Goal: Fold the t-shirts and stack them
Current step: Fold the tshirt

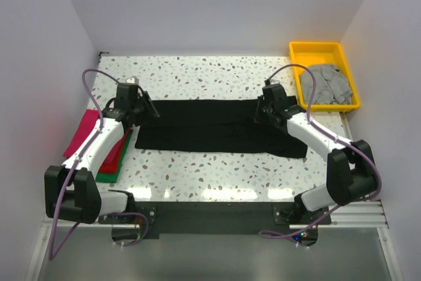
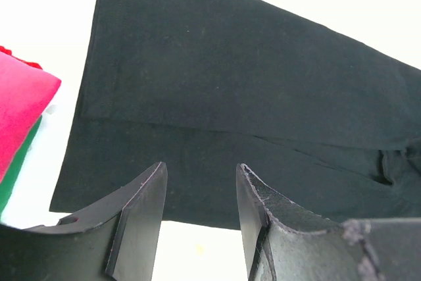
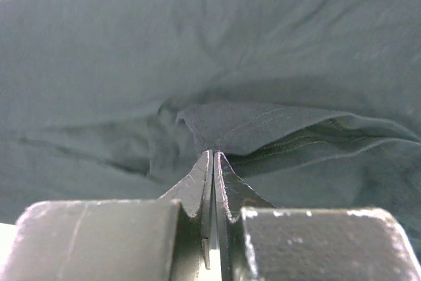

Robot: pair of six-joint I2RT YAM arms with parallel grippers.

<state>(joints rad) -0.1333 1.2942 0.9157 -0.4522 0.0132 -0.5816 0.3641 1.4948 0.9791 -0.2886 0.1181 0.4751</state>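
Observation:
The black t-shirt (image 1: 210, 126) lies spread across the middle of the table, folded into a long band. My left gripper (image 1: 148, 106) hovers open over its left end; in the left wrist view its fingers (image 2: 200, 169) frame the shirt's near edge (image 2: 230, 83) with nothing between them. My right gripper (image 1: 258, 115) is at the shirt's right part, and in the right wrist view (image 3: 212, 153) it is shut with a raised fold of black cloth (image 3: 263, 126) pinched at its tips. Magenta (image 1: 82, 131), red (image 1: 119, 149) and green (image 1: 107, 176) shirts lie folded at the left. A grey shirt (image 1: 329, 85) lies in the tray.
The yellow plastic tray (image 1: 316, 47) stands at the back right corner. The folded shirts sit close to my left arm, by the left wall. The magenta shirt (image 2: 20, 110) and the green one (image 2: 16, 162) show at the left of the left wrist view.

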